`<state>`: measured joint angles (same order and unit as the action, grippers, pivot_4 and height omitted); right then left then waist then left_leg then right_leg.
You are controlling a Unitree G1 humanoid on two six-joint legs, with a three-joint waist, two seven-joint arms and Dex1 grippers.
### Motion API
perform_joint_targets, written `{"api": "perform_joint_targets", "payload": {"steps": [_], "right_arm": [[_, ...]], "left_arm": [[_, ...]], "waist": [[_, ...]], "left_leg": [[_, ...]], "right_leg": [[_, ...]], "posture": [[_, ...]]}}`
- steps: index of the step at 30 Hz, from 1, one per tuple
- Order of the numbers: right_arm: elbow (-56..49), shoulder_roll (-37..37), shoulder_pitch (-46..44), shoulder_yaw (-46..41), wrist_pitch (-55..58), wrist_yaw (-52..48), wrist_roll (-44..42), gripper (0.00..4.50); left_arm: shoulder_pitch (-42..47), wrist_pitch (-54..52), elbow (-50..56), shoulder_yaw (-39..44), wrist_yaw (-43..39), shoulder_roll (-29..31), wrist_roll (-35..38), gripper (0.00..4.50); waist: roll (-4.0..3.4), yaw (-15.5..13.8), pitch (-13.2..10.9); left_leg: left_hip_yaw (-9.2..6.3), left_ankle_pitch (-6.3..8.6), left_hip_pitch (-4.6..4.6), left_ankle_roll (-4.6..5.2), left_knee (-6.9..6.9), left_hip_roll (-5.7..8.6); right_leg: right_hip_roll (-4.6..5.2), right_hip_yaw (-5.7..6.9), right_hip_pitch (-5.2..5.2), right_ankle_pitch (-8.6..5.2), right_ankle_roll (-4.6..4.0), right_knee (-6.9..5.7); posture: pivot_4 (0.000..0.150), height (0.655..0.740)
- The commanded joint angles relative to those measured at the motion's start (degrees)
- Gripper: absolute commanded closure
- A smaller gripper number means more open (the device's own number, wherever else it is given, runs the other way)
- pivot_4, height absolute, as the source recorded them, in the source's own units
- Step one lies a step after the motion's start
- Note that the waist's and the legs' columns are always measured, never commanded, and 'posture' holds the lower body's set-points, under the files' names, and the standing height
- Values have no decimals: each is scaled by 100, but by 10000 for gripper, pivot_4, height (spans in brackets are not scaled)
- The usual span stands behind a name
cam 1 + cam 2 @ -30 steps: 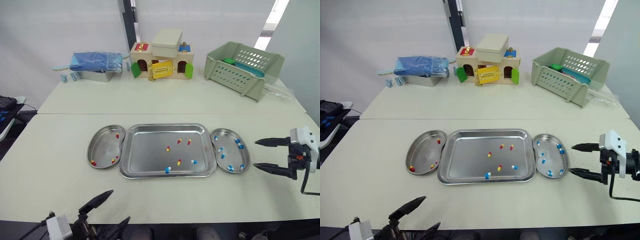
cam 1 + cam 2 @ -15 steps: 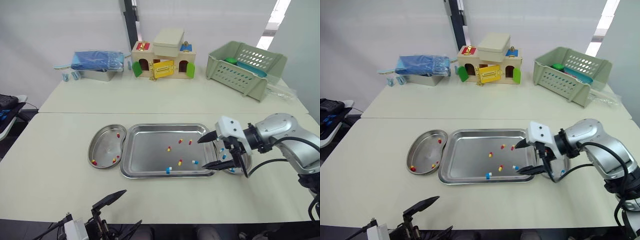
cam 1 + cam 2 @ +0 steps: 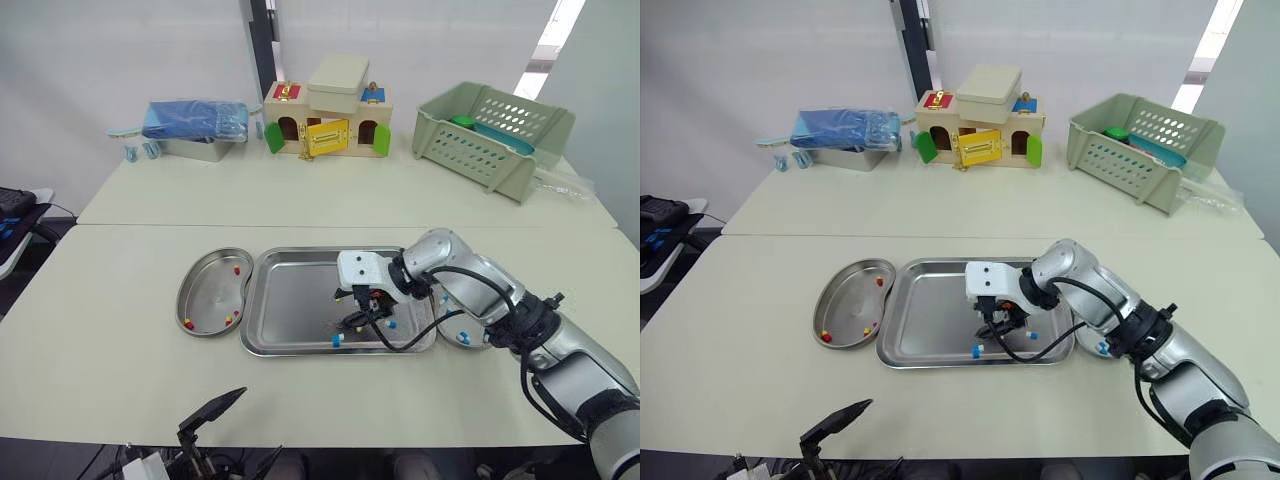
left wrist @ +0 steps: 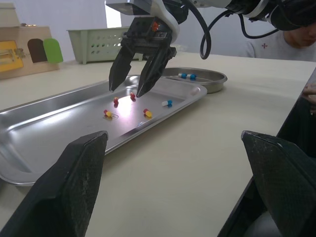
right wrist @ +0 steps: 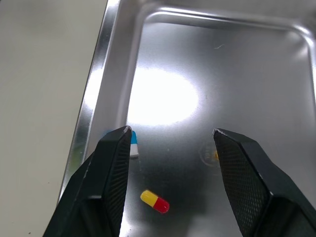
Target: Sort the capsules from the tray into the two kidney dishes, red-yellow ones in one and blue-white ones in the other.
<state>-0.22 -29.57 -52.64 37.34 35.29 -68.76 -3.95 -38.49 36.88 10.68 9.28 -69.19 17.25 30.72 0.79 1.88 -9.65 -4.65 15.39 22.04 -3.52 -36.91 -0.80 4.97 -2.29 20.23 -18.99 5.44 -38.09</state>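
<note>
Head view: right claw (image 3: 348, 310) sits low over the tray (image 3: 290, 290), fingers wide, empty. Left claw (image 3: 238, 435) is also wide, at the near edge of the tabletop (image 3: 120, 340).
Left wrist view: red-yellow capsules (image 4: 107, 113) lie on the tray floor near the right claw's tips.
Right wrist view: blue-white capsule (image 5: 134, 144) is just beside one finger.
</note>
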Motion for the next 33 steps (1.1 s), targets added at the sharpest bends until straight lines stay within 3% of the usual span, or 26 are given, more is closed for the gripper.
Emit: {"api": "perform_joint_targets", "payload": {"steps": [1,22,24,33], "right_arm": [[16,179,-107,43,-132,-57,148,15979],[381,470,27,364,-264,-317,686,15979],[418,471,53,411,-341,-311,768,20098],[504,452,156,548,-684,-381,1112,20098]], "left_arm": [[-81,120,18,-95,76,20,82,0],[-96,186,51,-220,298,203,81,0],[-97,182,68,-224,330,214,75,0],[-76,194,89,-256,445,285,-10,0]], "waist": [[-1,8,0],[-2,21,-1],[-3,21,-1],[-3,21,-1]], "left_leg": [[-1,0,-1,0,1,0],[-1,0,0,0,2,-1],[-1,0,0,0,2,-1],[-1,0,0,0,3,0]], "right_leg": [[-1,0,1,0,0,-1],[-2,0,4,0,0,-2],[-2,0,4,0,0,-2],[-2,-1,4,0,0,-2]], "posture": [[1500,7400],[1500,7400],[1500,7400],[1500,7400]]}}
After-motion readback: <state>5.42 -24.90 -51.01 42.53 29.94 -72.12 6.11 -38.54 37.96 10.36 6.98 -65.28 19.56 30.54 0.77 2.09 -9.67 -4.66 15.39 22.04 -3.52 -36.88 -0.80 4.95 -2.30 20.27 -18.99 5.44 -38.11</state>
